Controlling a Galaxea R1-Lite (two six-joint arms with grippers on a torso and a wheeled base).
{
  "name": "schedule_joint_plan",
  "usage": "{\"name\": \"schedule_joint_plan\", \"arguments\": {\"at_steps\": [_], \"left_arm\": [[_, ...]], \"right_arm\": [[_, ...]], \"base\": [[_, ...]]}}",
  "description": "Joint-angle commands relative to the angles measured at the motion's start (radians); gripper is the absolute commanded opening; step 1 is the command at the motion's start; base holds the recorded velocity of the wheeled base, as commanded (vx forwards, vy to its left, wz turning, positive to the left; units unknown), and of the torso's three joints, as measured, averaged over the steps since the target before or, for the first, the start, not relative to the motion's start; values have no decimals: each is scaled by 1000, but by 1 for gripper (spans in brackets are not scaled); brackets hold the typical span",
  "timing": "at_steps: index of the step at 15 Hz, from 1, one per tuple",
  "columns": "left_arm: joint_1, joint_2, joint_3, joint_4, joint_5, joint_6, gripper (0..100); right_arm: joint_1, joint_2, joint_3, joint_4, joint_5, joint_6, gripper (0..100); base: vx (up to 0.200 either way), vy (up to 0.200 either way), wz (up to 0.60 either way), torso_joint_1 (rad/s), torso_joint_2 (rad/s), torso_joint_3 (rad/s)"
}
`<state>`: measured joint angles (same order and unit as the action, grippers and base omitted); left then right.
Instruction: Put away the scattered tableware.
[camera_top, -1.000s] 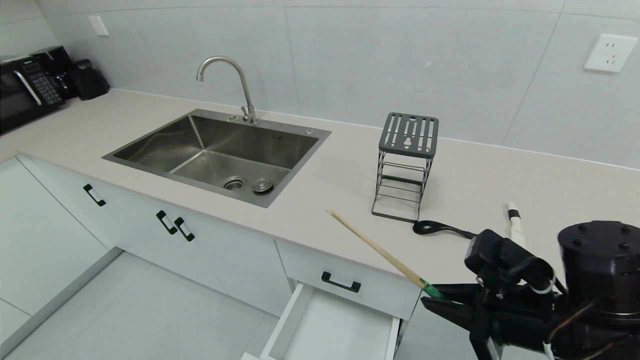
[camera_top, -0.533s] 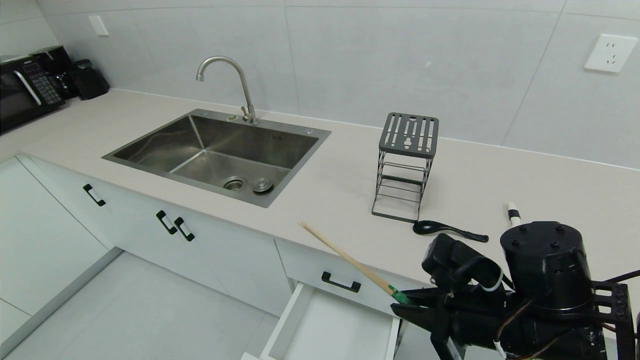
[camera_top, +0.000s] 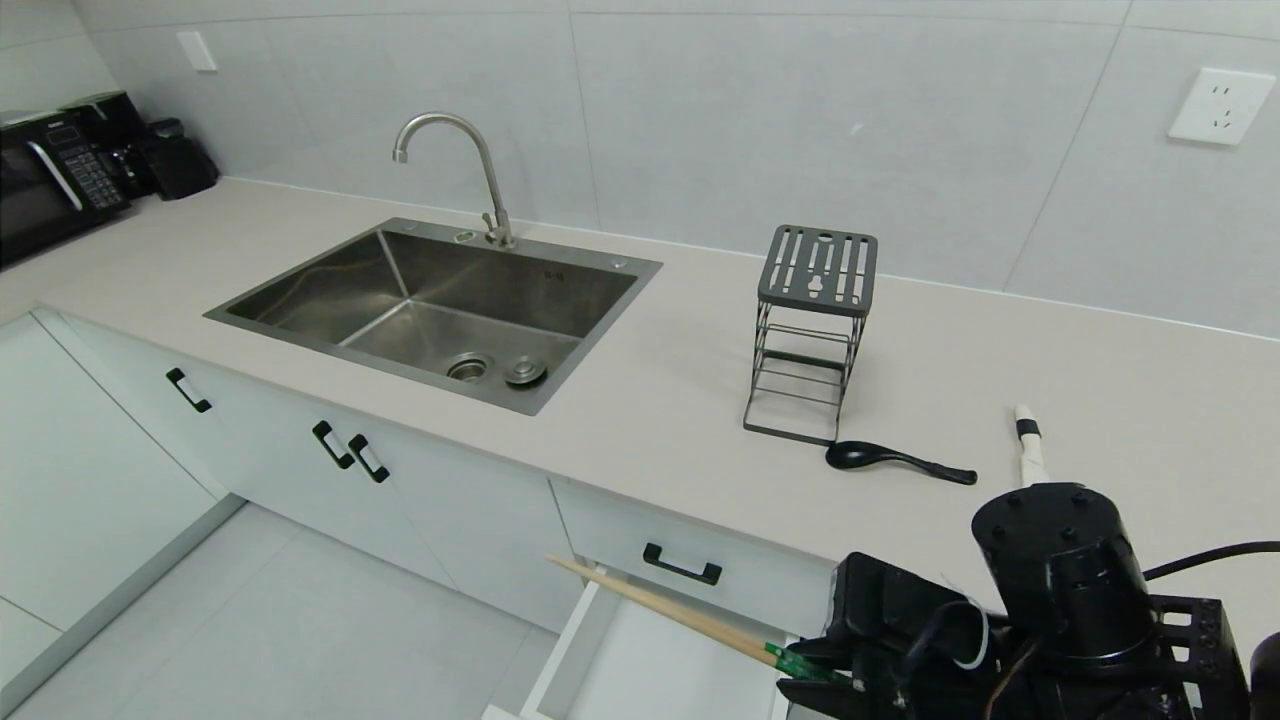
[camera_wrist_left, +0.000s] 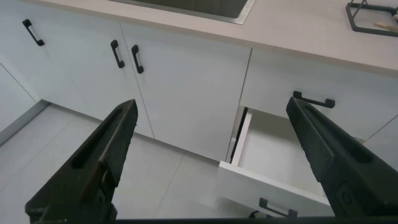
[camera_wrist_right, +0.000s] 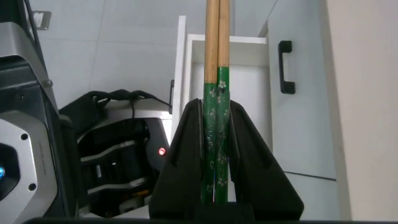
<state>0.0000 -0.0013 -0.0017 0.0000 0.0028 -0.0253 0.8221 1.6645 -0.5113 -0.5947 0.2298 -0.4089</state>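
Observation:
A pair of wooden chopsticks (camera_top: 660, 608) with green ends is clamped in my right gripper (camera_top: 800, 672), which is shut on the green part. They point out over the open white drawer (camera_top: 650, 672) below the counter edge. In the right wrist view the chopsticks (camera_wrist_right: 216, 74) run straight out from the right gripper (camera_wrist_right: 216, 155), with the drawer (camera_wrist_right: 249, 81) beneath them. A black spoon (camera_top: 890, 458) lies on the counter beside the rack. A white utensil (camera_top: 1026, 440) lies to its right. My left gripper (camera_wrist_left: 210, 106) is open, high in front of the cabinets, facing the drawer (camera_wrist_left: 273, 155).
A black wire rack (camera_top: 812, 330) stands on the counter behind the spoon. A steel sink (camera_top: 500, 280) with a tap is set in the counter to the left. Black appliances sit at the far left. Cabinet doors with black handles line the front.
My right gripper has carried the chopsticks down and to the left, from above the counter's front edge to over the open drawer.

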Motion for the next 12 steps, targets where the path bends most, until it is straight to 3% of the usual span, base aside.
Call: {"name": "schedule_joint_plan", "arguments": {"at_steps": [1,7,12], "left_arm": [[0,1,0,0,0,-1,100],[0,1,0,0,0,-1,100],[0,1,0,0,0,-1,100]], "right_arm": [[20,29,5,-4,2,-2,0],[97,6,-30,-36,-6,36,0],[149,-20,-16,-39,-119,125,0]], "base": [[0,0,0,0,0,0],[0,0,0,0,0,0],[0,0,0,-96,198,97]]}}
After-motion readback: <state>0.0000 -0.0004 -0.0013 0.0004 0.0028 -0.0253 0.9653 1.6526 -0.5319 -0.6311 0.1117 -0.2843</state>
